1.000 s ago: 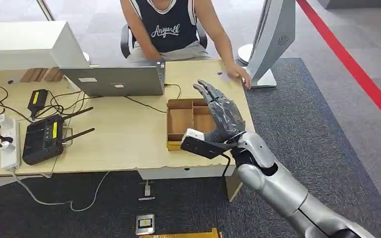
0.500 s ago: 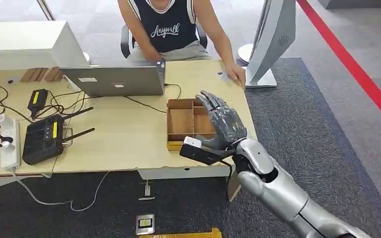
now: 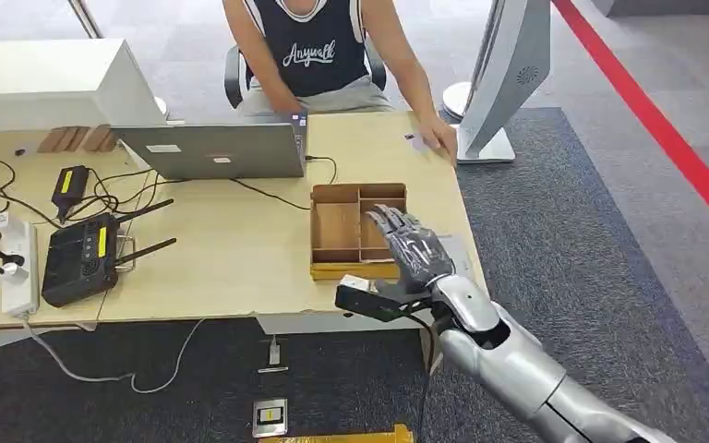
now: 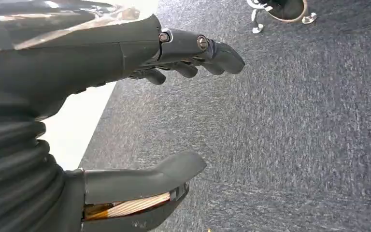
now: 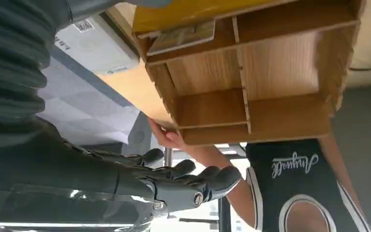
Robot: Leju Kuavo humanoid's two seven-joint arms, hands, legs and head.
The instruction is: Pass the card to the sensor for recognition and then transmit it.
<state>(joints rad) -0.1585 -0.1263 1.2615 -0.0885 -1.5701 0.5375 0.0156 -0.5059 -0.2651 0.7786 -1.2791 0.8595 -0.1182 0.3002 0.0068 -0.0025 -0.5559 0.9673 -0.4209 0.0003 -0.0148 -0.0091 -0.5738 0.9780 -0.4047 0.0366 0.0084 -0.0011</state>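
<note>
I can read white script, roughly "Anywalk", on the person's dark tank top (image 3: 309, 55). I can't make out any other labels.

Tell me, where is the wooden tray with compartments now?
In the head view, the wooden tray sits on the desk near its right front corner, right of the laptop, with the right hand beside it.

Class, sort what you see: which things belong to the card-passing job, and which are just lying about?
Job: right hand, wooden tray, card lying in it, white device beside the tray, perhaps the sensor.
Lying about: laptop, black router, power strip.
</note>
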